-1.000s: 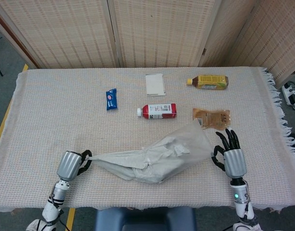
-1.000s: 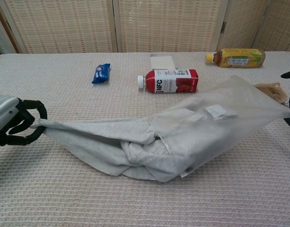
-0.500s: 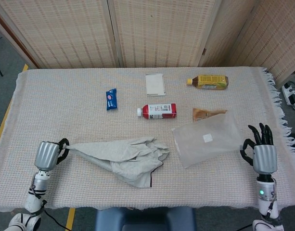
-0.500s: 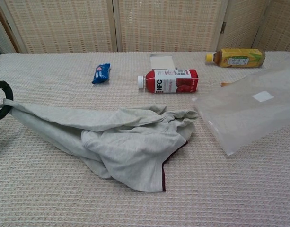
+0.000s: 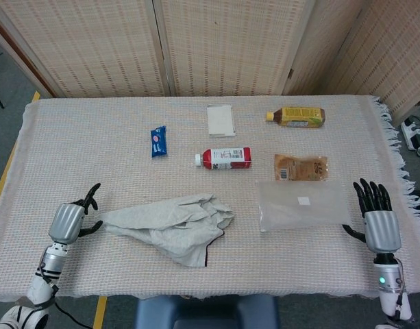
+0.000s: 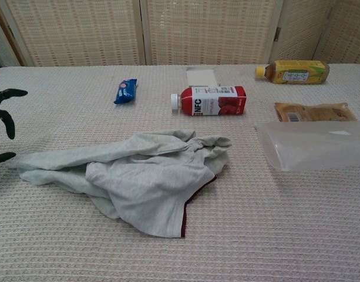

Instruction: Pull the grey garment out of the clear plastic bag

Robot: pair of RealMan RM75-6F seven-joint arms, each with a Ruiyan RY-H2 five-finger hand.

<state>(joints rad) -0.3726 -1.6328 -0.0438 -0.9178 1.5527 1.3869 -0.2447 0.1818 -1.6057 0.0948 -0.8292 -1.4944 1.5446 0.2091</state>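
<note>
The grey garment point(image 5: 172, 224) point(image 6: 141, 179) lies crumpled on the table, fully outside the bag. The clear plastic bag point(image 5: 302, 205) point(image 6: 315, 147) lies flat and empty to its right, a small white label on it. My left hand point(image 5: 71, 219) sits at the garment's left tip with fingers spread, holding nothing; in the chest view only its dark fingertips point(image 6: 2, 117) show at the left edge. My right hand point(image 5: 377, 216) is just right of the bag, fingers spread and apart from it. It is outside the chest view.
A red-labelled bottle point(image 5: 225, 158) lies behind the garment. A brown snack packet point(image 5: 301, 167) lies just behind the bag. Farther back are a blue packet point(image 5: 159, 140), a white box point(image 5: 220, 120) and a yellow tea bottle point(image 5: 297, 116). The table's front edge runs close below both hands.
The garment came fully out of the bag as the hands drew apart. Both hands have let go; garment and bag dropped flat onto the table.
</note>
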